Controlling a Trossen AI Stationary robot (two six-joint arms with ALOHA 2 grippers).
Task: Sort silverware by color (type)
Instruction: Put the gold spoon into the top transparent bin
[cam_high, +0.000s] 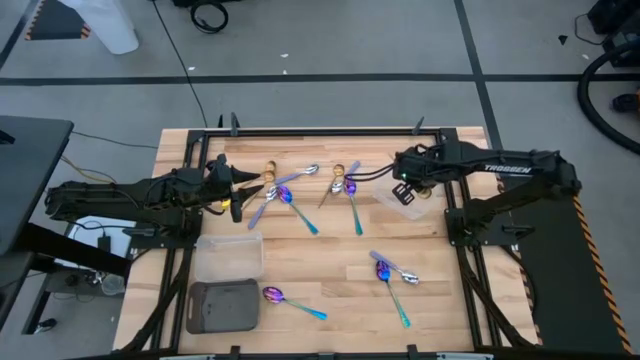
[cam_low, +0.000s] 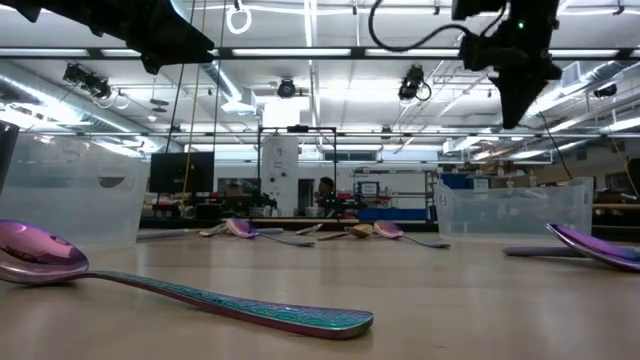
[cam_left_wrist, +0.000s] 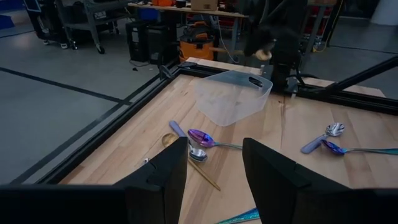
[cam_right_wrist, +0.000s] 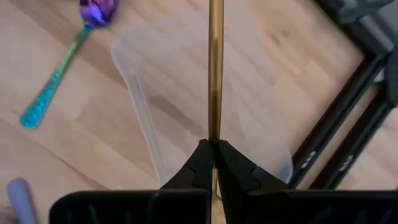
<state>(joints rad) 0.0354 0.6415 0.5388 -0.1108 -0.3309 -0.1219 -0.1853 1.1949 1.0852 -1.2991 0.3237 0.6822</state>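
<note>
Gold utensil (cam_right_wrist: 216, 68) upright — pinched in right gripper (cam_right_wrist: 212, 163) fingers.

Left arm: dark, jointed, reaching in from the left edge of the desk and lying nearly level, wrist pointing toward the middle. Left gripper (cam_high: 243, 189): raised above the desk surface, its two dark fingers (cam_left_wrist: 166, 175) parted with a clear gap between them, nothing in the gap. Right arm: dark, reaching in from the right edge, forearm bent back toward the far right part of the desk, wrist turned downward. Right gripper (cam_high: 406, 186): raised off the surface, fingers (cam_right_wrist: 200, 167) pressed together on a thin gold handle (cam_right_wrist: 215, 68).
</note>
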